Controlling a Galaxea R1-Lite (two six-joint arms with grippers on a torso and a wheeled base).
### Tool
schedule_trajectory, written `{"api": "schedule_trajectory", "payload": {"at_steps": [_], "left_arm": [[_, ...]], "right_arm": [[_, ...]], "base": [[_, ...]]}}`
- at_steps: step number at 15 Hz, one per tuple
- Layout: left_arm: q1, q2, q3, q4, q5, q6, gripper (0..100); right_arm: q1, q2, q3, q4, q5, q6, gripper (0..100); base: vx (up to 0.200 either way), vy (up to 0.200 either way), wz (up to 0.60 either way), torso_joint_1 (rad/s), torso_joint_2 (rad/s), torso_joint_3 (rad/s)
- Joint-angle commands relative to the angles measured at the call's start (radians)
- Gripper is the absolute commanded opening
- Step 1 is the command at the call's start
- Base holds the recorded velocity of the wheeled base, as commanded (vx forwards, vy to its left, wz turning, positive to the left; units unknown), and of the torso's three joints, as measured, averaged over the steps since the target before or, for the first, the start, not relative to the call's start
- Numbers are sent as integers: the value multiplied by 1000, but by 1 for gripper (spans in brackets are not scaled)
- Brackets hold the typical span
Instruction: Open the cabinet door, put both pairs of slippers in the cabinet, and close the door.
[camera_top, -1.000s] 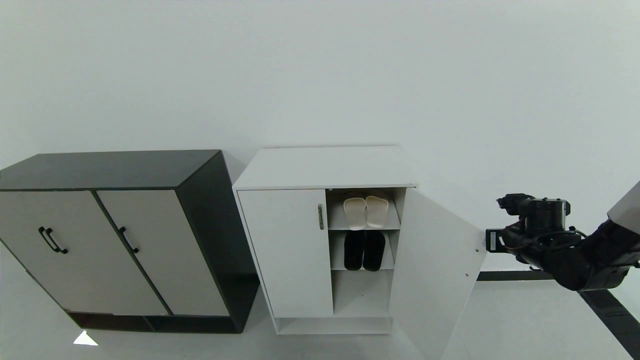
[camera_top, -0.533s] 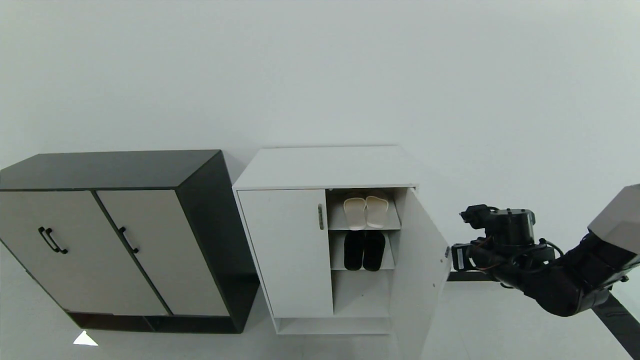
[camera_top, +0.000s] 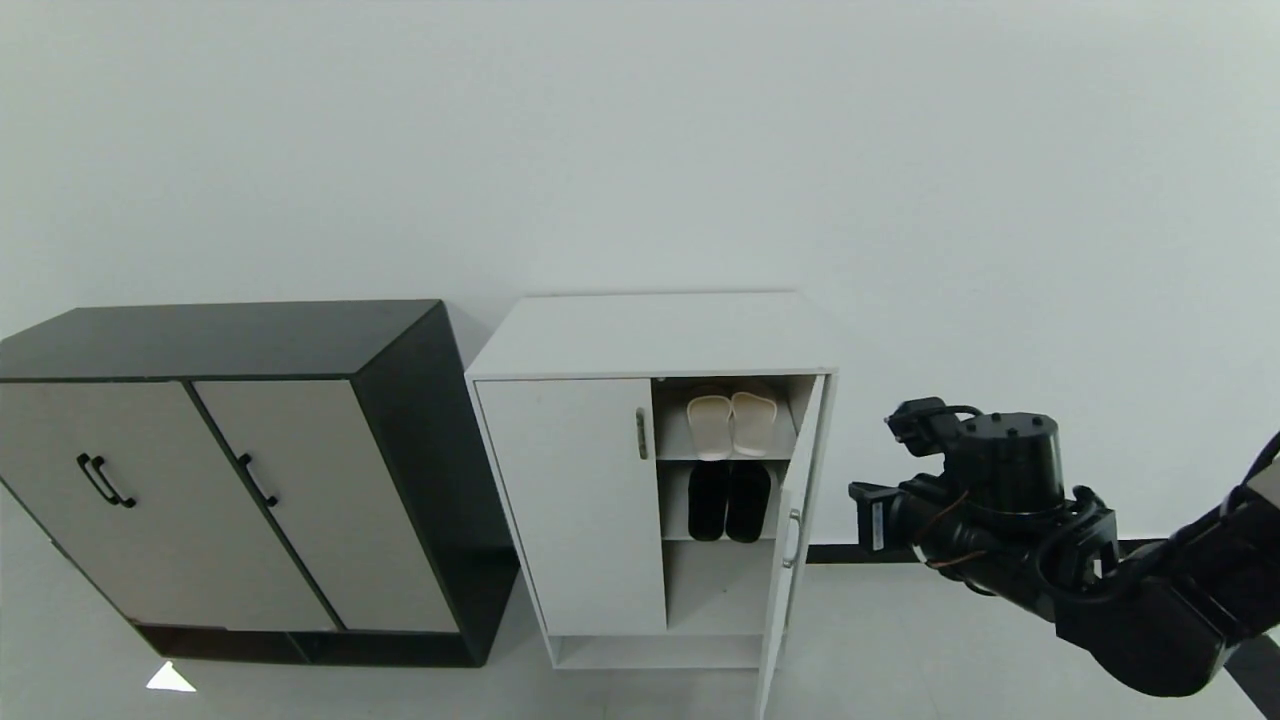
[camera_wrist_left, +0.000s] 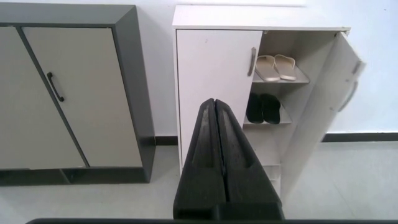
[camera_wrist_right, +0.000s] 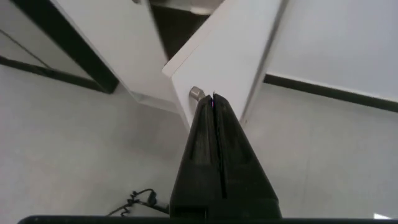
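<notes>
The white cabinet (camera_top: 650, 335) has its left door shut and its right door (camera_top: 797, 470) standing about half open, seen nearly edge-on. Inside, a white pair of slippers (camera_top: 731, 423) lies on the top shelf and a black pair (camera_top: 728, 500) on the shelf below. My right gripper (camera_top: 862, 518) hangs just right of the door's outer face. In the right wrist view it (camera_wrist_right: 213, 99) is shut, tips just short of the door (camera_wrist_right: 230, 56) beside the handle (camera_wrist_right: 196, 93). My left gripper (camera_wrist_left: 216, 104) is shut and empty, held back in front of the cabinet (camera_wrist_left: 214, 68).
A dark cabinet (camera_top: 230, 480) with two grey doors stands directly left of the white one. A black baseboard strip (camera_top: 830, 552) runs along the wall behind. Open floor lies in front and to the right.
The right door has swung from wide open toward the cabinet. My right arm has moved left along with it, staying at the door's outer face.
</notes>
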Motion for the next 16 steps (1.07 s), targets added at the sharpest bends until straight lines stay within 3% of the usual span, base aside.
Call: {"api": "schedule_trajectory", "payload": {"at_steps": [1, 3, 6, 16], "left_arm": [[0, 1, 0, 0, 0, -2, 0], [0, 1, 0, 0, 0, -2, 0], [0, 1, 0, 0, 0, 0, 0], [0, 1, 0, 0, 0, 0, 0]], "right_arm": [[5, -38, 18, -11, 12, 3, 0], [-2, -7, 38, -66, 16, 6, 0], [0, 90, 122, -319, 43, 37, 0], [54, 152, 165, -365, 63, 34, 0]], "base": [[0, 0, 0, 0, 0, 0], [0, 0, 0, 0, 0, 0], [133, 0, 0, -2, 2, 2], [200, 0, 0, 5, 2, 1]]}}
